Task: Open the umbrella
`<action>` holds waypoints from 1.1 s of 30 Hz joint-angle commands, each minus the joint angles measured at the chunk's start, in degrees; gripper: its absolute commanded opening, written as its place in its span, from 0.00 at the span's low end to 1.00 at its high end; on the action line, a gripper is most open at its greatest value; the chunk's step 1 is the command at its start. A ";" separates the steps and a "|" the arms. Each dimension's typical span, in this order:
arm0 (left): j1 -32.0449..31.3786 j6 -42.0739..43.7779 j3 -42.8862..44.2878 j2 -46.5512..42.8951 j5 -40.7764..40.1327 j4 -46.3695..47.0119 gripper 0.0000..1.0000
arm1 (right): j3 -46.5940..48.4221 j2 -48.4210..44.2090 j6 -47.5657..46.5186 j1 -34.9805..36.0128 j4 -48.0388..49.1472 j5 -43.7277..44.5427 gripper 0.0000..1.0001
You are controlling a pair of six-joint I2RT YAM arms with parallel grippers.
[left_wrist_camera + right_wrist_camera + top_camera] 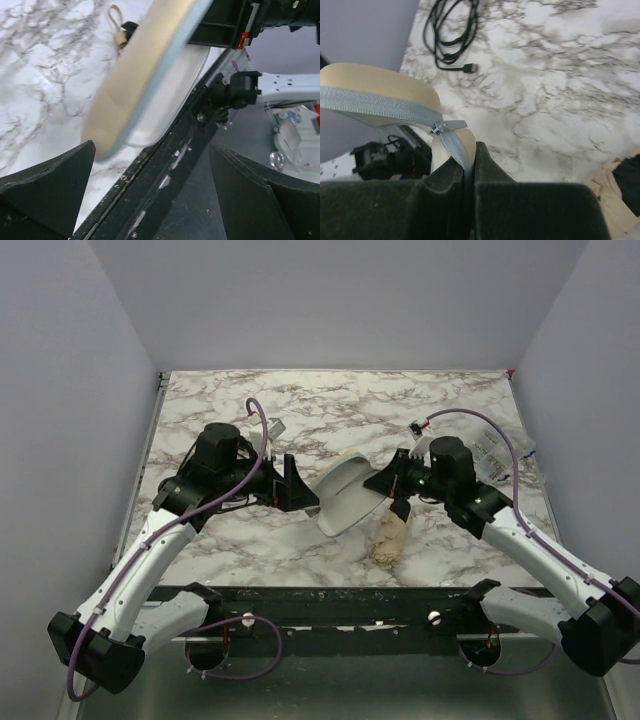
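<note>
The umbrella (390, 540) lies folded on the marble table near the front edge, tan fabric with a black end (620, 192); its wrist loop (116, 20) shows past the case. A pale oval hard case (345, 495) hangs tilted above the table. My right gripper (396, 490) is shut on the case's grey zipper edge (465, 160), with the zipper pull (445, 126) just above the jaws. My left gripper (295, 485) stands wide open just left of the case (140, 85), nothing between its fingers (55, 185).
A black rail (330, 595) runs along the table's front edge, also in the left wrist view (165, 170). A coiled black cable (452, 30) lies by the wall. A clear plastic bag (492, 445) sits at the back right. Walls enclose three sides.
</note>
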 commanded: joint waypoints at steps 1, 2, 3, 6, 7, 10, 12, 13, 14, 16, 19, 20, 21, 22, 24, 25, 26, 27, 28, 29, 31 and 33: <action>0.20 2.47 1.24 -2.24 -9.63 -1.78 0.99 | 6.60 4.27 1.81 0.11 -13.48 16.13 0.01; 0.19 2.64 0.99 -2.41 -8.92 -1.27 0.98 | 7.32 5.58 1.75 0.09 -14.62 15.70 0.01; 0.21 2.95 0.66 -2.45 -7.99 -0.85 0.99 | 7.79 6.45 1.75 0.11 -15.01 14.22 0.01; 0.20 3.27 -0.26 -2.39 -6.96 -0.06 0.97 | 8.14 8.06 3.13 0.06 -15.41 10.92 0.01; 0.20 3.44 -0.40 -2.16 -7.20 -0.31 0.97 | 8.62 8.85 4.06 0.03 -15.73 10.13 0.01; 0.20 4.30 0.29 -1.68 -10.00 -2.46 0.97 | 11.13 11.94 6.59 0.02 -16.96 8.33 0.01; 0.25 5.20 1.15 -1.49 -12.76 -4.45 0.97 | 12.57 14.50 7.28 -0.06 -17.52 9.26 0.01; 0.20 5.63 1.38 -1.55 -14.00 -5.36 0.97 | 12.95 15.42 7.34 -0.19 -17.61 9.90 0.01; 0.20 5.98 1.46 -1.95 -15.76 -6.58 0.97 | 13.29 16.34 7.36 -0.44 -17.63 10.52 0.01; 0.20 6.42 0.97 -3.28 -18.00 -8.31 0.96 | 13.62 17.77 7.68 -1.36 -17.33 11.06 0.01; 0.25 6.96 -2.04 -6.35 -20.85 -8.14 0.96 | 13.21 19.44 9.78 -4.04 -15.17 10.57 0.01; 0.20 7.10 -3.07 -7.17 -21.93 -7.70 0.97 | 12.88 19.88 10.80 -5.07 -13.83 10.00 0.01; 0.25 7.15 -4.29 -7.90 -23.43 -7.25 0.97 | 12.56 20.45 11.66 -6.38 -12.55 8.98 0.00; 0.20 7.15 -5.32 -8.28 -24.85 -6.90 0.97 | 12.41 21.15 12.54 -7.57 -11.01 8.02 0.01; 0.19 7.17 -6.95 -8.69 -28.63 -6.67 0.97 | 12.67 23.06 13.73 -9.95 -8.90 6.97 0.01; 0.20 7.02 -7.12 -8.50 -30.48 -7.49 0.97 | 13.15 24.41 13.82 -11.04 -8.02 6.93 0.01; 0.16 6.90 -7.00 -8.23 -31.95 -8.22 0.97 | 13.69 25.98 13.73 -12.09 -7.57 7.11 0.01; -0.01 6.97 -7.14 -8.43 -32.78 -8.55 0.97 | 14.29 27.16 13.83 -13.13 -7.29 7.17 0.01; -0.25 7.14 -7.45 -8.80 -33.70 -8.58 0.97 | 14.91 28.75 13.99 -14.45 -6.91 6.71 0.01; -0.56 7.23 -7.55 -9.10 -34.33 -8.53 0.98 | 15.29 29.95 14.38 -15.60 -6.42 6.29 0.01; -0.59 7.34 -7.70 -9.56 -35.42 -8.49 0.99 | 15.58 31.82 15.83 -18.16 -4.80 5.35 0.01; -0.58 7.25 -7.72 -9.25 -36.27 -8.74 0.99 | 14.60 32.67 18.10 -20.34 -2.17 5.47 0.01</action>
